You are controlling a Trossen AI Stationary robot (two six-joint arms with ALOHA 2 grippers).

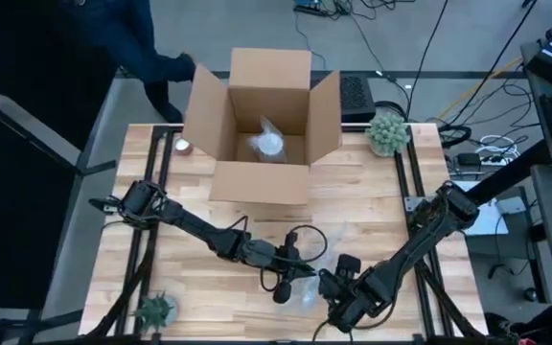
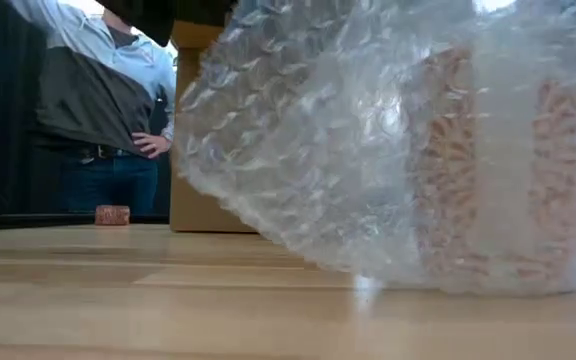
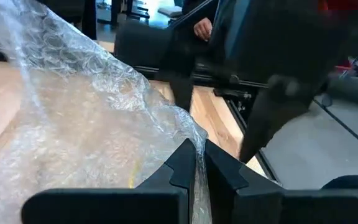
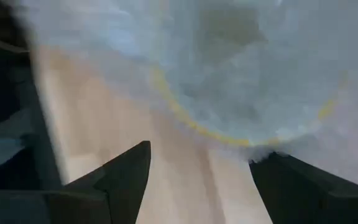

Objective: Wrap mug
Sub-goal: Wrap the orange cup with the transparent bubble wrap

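Observation:
A sheet of clear bubble wrap (image 1: 307, 295) lies heaped on the table near its front middle and fills the low view (image 2: 388, 150). The mug shows only through the wrap, as a round shape with a yellow rim line (image 4: 247, 74). My left gripper (image 1: 293, 273) is at the heap's left side, shut on the wrap (image 3: 104, 124). My right gripper (image 1: 330, 284) is at the heap's right side. It is open, its fingers (image 4: 129, 174) apart just short of the covered mug. My left gripper pinches a raised edge of the bubble wrap (image 3: 199, 163) between its two fingers. The wrap rises from the fingertips in a crumpled ridge and spreads away over the table. One layer or several, I cannot tell.
An open cardboard box (image 1: 262, 125) stands at the far middle with a bubble-wrapped bundle (image 1: 267, 144) inside. Small plants sit at the far right (image 1: 388, 131) and the near left (image 1: 156, 311). A small round thing (image 1: 182, 146) lies left of the box. A person (image 2: 108, 80) stands beyond the table.

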